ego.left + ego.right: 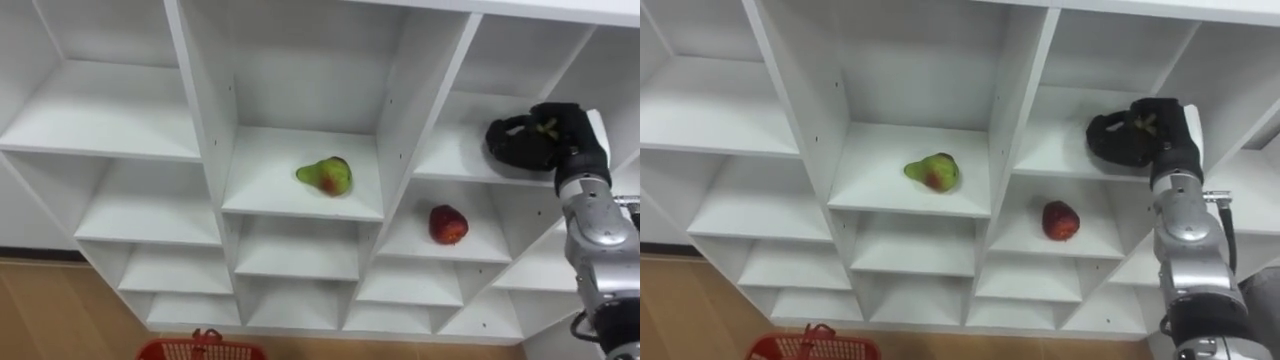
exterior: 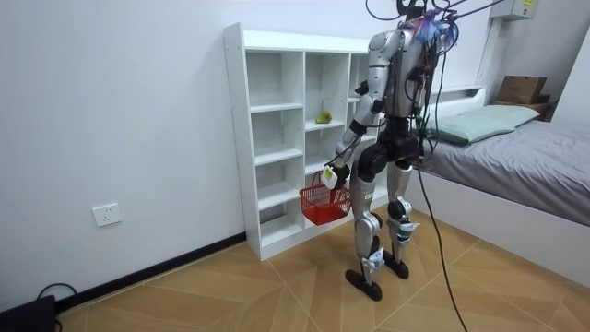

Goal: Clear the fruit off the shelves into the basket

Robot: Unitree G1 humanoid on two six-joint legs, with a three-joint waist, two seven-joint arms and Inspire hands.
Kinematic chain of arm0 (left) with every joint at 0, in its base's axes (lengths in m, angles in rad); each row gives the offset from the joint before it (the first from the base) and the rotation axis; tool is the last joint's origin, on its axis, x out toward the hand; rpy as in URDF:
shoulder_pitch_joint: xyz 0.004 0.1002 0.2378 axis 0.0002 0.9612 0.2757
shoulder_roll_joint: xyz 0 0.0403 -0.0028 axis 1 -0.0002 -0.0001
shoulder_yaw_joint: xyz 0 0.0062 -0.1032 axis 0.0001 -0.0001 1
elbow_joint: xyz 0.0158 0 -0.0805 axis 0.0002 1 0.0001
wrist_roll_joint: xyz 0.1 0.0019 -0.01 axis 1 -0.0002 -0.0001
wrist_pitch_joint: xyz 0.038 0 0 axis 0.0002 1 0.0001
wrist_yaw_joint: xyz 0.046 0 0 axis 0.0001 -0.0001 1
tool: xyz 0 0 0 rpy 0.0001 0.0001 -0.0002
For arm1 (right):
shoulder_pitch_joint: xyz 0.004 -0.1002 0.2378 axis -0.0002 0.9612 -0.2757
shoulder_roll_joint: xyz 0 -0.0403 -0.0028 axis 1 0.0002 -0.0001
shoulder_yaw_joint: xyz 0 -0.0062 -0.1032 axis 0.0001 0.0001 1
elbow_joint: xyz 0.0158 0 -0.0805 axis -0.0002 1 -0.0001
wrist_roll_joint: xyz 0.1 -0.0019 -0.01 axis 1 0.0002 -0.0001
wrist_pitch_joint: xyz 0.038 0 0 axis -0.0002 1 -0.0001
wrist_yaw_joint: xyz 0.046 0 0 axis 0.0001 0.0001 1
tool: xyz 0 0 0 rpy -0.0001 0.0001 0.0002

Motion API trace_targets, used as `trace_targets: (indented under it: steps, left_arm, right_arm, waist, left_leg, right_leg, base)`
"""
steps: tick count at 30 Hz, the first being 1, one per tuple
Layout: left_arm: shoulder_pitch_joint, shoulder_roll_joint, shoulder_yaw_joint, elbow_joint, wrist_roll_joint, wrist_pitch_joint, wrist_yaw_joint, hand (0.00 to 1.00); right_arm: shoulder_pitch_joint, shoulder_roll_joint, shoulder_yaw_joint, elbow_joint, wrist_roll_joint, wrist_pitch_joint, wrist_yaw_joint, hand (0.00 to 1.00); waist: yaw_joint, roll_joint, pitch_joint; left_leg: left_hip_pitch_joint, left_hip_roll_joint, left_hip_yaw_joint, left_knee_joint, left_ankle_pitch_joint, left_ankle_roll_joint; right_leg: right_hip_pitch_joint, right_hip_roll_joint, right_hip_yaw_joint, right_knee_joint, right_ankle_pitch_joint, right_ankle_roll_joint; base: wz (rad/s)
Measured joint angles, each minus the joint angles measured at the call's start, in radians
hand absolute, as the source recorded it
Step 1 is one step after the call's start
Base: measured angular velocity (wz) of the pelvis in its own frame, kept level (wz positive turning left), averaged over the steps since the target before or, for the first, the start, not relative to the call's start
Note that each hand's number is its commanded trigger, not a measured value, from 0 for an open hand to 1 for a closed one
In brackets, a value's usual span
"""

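Observation:
A green pear with a red blush [image 1: 325,176] lies on a shelf in the middle column of the white closet [image 1: 205,110]. One column to the right and a shelf lower sits a red apple [image 1: 448,224]. My right hand [image 1: 535,140] reaches into the right column's upper shelf above the apple. Its fingers are shut and hold nothing. My left hand [image 2: 334,175] hangs low and grips the handle of a red basket [image 2: 323,205], whose rim shows at the bottom left [image 1: 205,350].
I stand upright close in front of the closet on a wooden floor. A bed [image 2: 525,157] with a cardboard box [image 2: 521,89] on its headboard stands at the room view's right. The closet's other compartments hold nothing.

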Motion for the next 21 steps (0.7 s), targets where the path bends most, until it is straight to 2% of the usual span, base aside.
trace_targets:
  steps: [5, 7, 14, 17, 20, 21]
  left_arm:
    - [-0.002, 0.000, -0.016, 0.000, 0.000, -0.016, 0.008, 1.00]
    - [-0.005, 0.000, -0.023, 0.000, 0.000, -0.017, 0.006, 1.00]
    - [-0.007, -0.006, -0.023, -0.013, 0.000, -0.020, -0.018, 1.00]
    - [-0.009, -0.009, -0.022, -0.022, 0.002, -0.037, -0.024, 1.00]
    - [-0.026, -0.013, -0.021, -0.022, 0.002, -0.045, -0.038, 1.00]
    - [-0.029, -0.014, -0.021, -0.022, 0.002, -0.046, -0.043, 1.00]
  right_arm:
    - [0.095, 0.024, 0.010, -0.133, 0.000, -0.012, 0.000, 1.00]
    - [0.122, 0.024, 0.021, -0.177, -0.001, -0.011, 0.001, 1.00]
    - [0.215, 0.073, 0.033, -0.381, -0.044, 0.003, 0.042, 1.00]
    - [0.282, 0.075, 0.077, -0.498, -0.044, 0.027, 0.109, 1.00]
    - [0.349, 0.081, 0.170, -0.585, -0.046, 0.095, 0.212, 1.00]
    - [0.364, 0.081, 0.178, -0.606, -0.047, 0.104, 0.225, 1.00]
  waist:
    - [-0.006, 0.007, 0.0008]
    - [-0.014, 0.007, 0.0007]
    - [-0.033, 0.016, -0.0020]
    - [-0.041, 0.023, -0.0030]
    - [-0.046, 0.033, -0.0013]
    - [-0.045, 0.035, -0.0019]
  left_leg:
    - [0.002, 0.001, 0.009, -0.002, 0.000, 0.000]
    - [0.001, 0.001, 0.010, -0.002, 0.000, 0.000]
    - [-0.016, 0.004, 0.038, -0.001, 0.000, 0.000]
    - [-0.016, 0.005, 0.053, -0.003, 0.000, 0.000]
    - [-0.023, 0.006, 0.069, -0.005, 0.000, 0.000]
    - [-0.027, 0.006, 0.071, -0.006, 0.000, 0.000]
  right_leg:
    - [-0.004, 0.000, 0.001, 0.000, 0.000, 0.000]
    - [-0.006, 0.000, 0.002, 0.000, 0.000, -0.001]
    - [-0.040, 0.003, 0.027, 0.002, 0.006, -0.009]
    - [-0.048, 0.005, 0.041, 0.004, 0.007, -0.009]
    - [-0.070, 0.006, 0.057, 0.017, 0.008, -0.009]
    - [-0.076, 0.006, 0.059, 0.018, 0.008, -0.009]
  base:
    - [-0.05]
    - [0.00]
    - [-0.13]
    - [-0.15]
    - [-0.15]
    - [-0.13]
